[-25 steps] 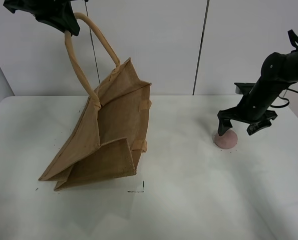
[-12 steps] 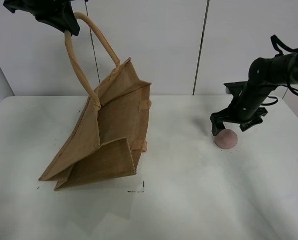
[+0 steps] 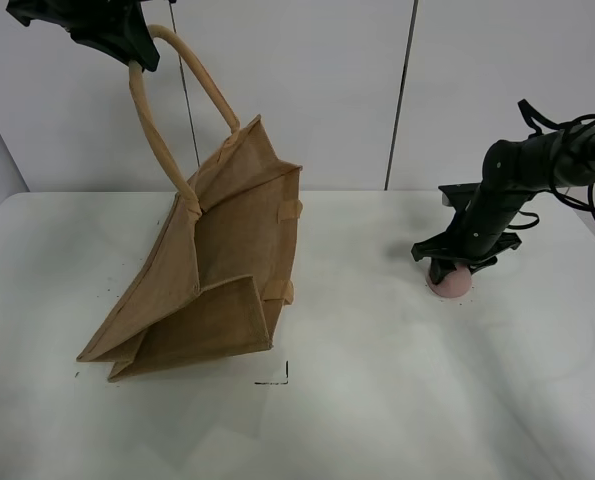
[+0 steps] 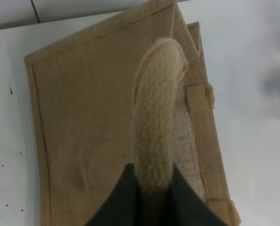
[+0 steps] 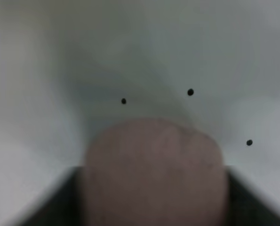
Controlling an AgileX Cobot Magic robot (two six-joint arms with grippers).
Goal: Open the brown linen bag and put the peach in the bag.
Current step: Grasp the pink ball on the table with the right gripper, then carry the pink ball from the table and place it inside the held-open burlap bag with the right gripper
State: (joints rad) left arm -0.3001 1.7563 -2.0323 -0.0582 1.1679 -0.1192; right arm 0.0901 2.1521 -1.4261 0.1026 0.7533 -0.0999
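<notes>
The peach (image 3: 451,284), a small dusty-pink fruit, sits on the white table (image 3: 377,400) on the right side, towards the far edge. The right gripper (image 3: 451,268) comes straight down on it from above and covers its top, so only the lower pink edge shows from the high camera. In the blurred right wrist view the peach (image 5: 151,174) fills the space between the two dark fingers (image 5: 60,197), which lie against both of its sides in a grip.

Well apart from it, on the left side of the table, is the brown linen bag (image 3: 217,270). Its near lower corner rests on the table and the rest leans up and away towards the right, with a side panel folded in. One light-tan loop handle (image 3: 157,130) is pulled taut upward into the left gripper (image 3: 107,30), high above the table at the far left. The other half of the same loop arches down beside it. The left wrist view shows the gripper (image 4: 151,188) clamped tight on the thick woven handle (image 4: 158,122), with the coarse tan cloth of the bag (image 4: 92,117) below.

A small black corner mark (image 3: 277,378) is on the table just near the bag's right lower corner.
</notes>
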